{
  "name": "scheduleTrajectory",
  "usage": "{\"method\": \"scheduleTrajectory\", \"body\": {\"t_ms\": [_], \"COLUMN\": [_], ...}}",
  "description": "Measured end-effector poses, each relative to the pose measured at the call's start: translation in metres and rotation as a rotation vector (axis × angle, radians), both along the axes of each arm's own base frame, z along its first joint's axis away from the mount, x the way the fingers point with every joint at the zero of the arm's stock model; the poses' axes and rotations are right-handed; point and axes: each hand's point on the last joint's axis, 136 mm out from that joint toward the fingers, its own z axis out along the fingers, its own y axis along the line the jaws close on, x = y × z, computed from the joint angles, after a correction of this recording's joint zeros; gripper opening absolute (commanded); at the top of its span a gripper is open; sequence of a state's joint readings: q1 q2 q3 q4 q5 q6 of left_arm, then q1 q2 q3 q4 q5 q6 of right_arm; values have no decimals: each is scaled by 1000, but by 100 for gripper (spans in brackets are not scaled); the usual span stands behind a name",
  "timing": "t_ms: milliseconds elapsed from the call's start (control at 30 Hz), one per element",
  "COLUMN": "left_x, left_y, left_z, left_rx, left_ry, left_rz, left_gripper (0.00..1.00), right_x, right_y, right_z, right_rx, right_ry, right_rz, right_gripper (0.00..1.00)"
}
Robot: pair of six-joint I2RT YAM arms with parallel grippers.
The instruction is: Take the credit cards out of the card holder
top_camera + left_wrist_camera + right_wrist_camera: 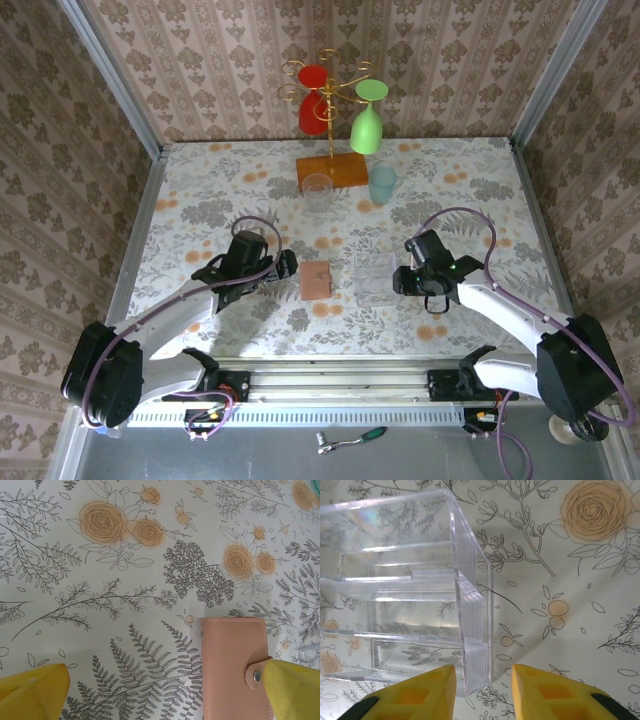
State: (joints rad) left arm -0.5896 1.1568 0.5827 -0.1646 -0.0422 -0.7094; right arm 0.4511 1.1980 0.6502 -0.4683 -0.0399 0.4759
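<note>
Your card holder (316,280) lies flat and closed on the floral table (200,180), a little toward the near edge from the middle. In the left wrist view the card holder (235,665) sits at about 5 o'clock. Its salmon cover faces up and the snap tab (256,674) is folded over its right edge. One yellow finger (292,687) overlaps the end of that tab, but you cannot tell whether it touches.

At 9 o'clock from the holder, just beside it, is your left gripper (285,265). In its own camera the left gripper (162,692) has its fingers spread wide, with bare tablecloth and the holder's left part between them, and it grips nothing.

At 3 o'clock from the holder, near but apart, stands a clear plastic box (375,278). Your right gripper (405,280) is just beside the box at its 3 o'clock. From the right wrist, the clear plastic box (405,595) shows stepped compartments, and its near corner comes down toward the gap of the right gripper (484,692). The two fingers stand parted and nothing is clamped.

Farther out at 12 o'clock you have a clear tumbler (318,190), a teal cup (382,183) and an orange rack base (332,170). A red glass (314,100) and a green glass (367,125) hang upside down from the rack.
</note>
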Motion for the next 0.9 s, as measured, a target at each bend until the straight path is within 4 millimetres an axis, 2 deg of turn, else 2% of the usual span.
{"method": "scheduleTrajectory", "body": {"t_ms": [133,400,900], "left_x": [2,4,1], "left_y": [4,14,17], "left_z": [1,16,9], "left_rx": [9,15,22], "left_ry": [-11,-72,-59], "left_rz": [21,61,73], "left_gripper": [100,100,100], "right_x": [-2,-4,0], "right_y": [4,13,15], "right_z": [-4,-9,-15], "right_rx": [0,8,-2], "right_ry": [14,27,29], "right_rz": [13,40,29], "right_gripper": [32,29,20]}}
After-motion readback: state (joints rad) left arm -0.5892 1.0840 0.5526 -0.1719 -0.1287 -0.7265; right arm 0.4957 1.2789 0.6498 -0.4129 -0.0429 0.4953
